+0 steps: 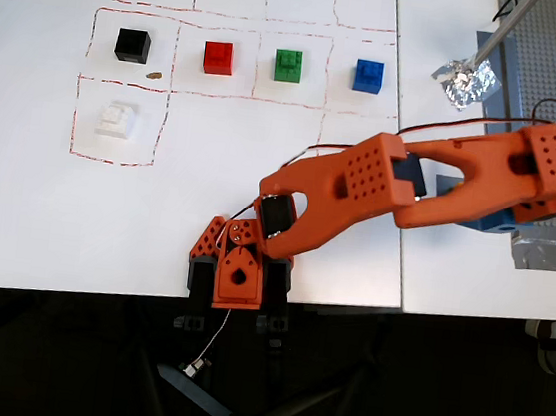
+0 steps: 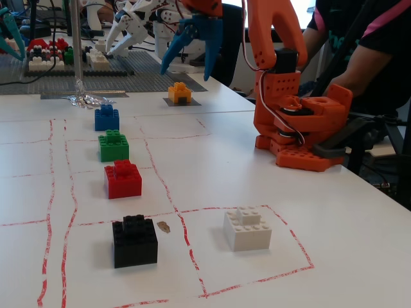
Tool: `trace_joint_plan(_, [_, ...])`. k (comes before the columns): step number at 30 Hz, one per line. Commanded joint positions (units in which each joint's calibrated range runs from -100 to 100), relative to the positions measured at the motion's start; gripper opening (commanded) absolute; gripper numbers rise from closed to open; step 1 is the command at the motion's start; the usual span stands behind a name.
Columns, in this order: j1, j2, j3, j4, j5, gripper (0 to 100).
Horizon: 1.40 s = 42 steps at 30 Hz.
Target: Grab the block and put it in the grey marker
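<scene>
The orange-yellow block (image 2: 180, 92) sits upright on the small dark-grey marker (image 2: 194, 101) at the far side of the table in the fixed view. In the overhead view my arm covers both. My gripper (image 1: 233, 293) hangs just above the block. In the fixed view the gripper (image 2: 314, 160) is above the table at the far side. Its jaws look open and hold nothing.
Black (image 1: 133, 45), red (image 1: 218, 57), green (image 1: 289, 65) and blue (image 1: 368, 75) bricks stand in a row inside red-lined cells, with a white brick (image 1: 117, 119) below. A foil-footed pole (image 1: 465, 81) stands beyond the blue brick. A person (image 2: 359, 51) sits by the arm.
</scene>
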Motion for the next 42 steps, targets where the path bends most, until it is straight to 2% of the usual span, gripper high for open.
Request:
trace_joint_plan(1, [1.4, -13.2, -2.4, 1.2, 0.5, 41])
trace_joint_plan(4, [-0.2, -18.2, 2.4, 0.7, 0.6, 35])
trace_joint_plan(7, [-3.9, -24.1, 10.8, -2.5, -0.9, 25])
trace_joint_plan(11, [-11.2, -34.6, 30.5, -14.9, -5.5, 9])
trace_joint_plan(15, [-18.9, -47.7, 49.8, -25.9, -9.7, 0])
trace_joint_plan(21, [-33.1, -64.0, 68.5, -31.1, -16.1, 0])
trace_joint_plan(26, [-46.7, -73.7, 77.0, -33.6, -24.5, 0])
trace_joint_plan(35, [-68.8, -96.2, 98.2, -50.4, -36.9, 0])
trace_joint_plan(42, [-83.3, -107.5, 106.9, -51.5, -45.8, 0])
